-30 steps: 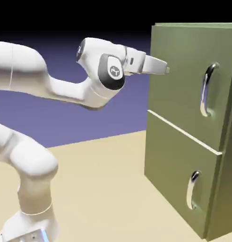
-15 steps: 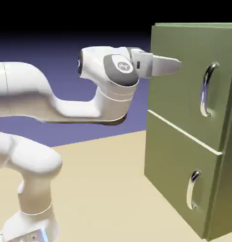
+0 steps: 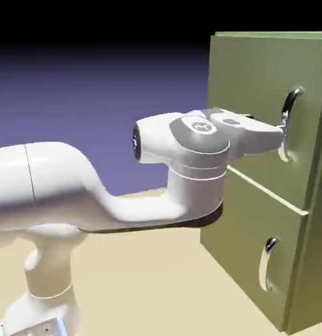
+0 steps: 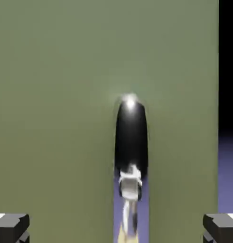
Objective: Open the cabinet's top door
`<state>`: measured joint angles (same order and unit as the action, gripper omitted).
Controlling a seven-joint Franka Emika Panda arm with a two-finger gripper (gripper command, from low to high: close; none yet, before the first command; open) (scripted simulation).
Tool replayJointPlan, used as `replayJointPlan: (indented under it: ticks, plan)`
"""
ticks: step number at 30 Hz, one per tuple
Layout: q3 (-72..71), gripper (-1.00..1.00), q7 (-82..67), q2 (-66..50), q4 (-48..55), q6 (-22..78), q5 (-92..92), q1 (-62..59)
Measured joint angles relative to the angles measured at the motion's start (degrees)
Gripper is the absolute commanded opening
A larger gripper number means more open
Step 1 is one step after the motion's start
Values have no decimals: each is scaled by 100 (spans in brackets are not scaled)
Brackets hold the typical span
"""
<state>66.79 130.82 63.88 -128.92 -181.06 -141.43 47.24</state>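
Gripper (image 4: 116,228)'s wide open with nothing in its grasp, lined up at the chrome handle (image 4: 131,137) on the cabinet's (image 3: 311,262) upper, still-closed top door (image 3: 245,85), so the reach looks basically done, with gripping and pulling left.

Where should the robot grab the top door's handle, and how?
Probably the middle of the long upright handle, coming straight at the top door with one fingertip on each side. The handle is a thin bar bowing outward, so fingers should fit around it.
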Motion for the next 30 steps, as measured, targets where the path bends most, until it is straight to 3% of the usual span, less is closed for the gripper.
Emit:
replayJointPlan:
  ticks: [4, 5, 7, 19, 30]
  plan:
    - [307, 0, -32, -70, 497, 280, -97, 830]
    - [373, -100, -38, -85, 602, 339, -117, 1007]
    - [373, -100, -38, -85, 603, 339, -117, 1007]
    - [-1342, -100, 400, 393, -1662, 1892, 359, -1484]
    - [-3432, -100, 199, 1287, -3426, 2919, 2183, -3689]
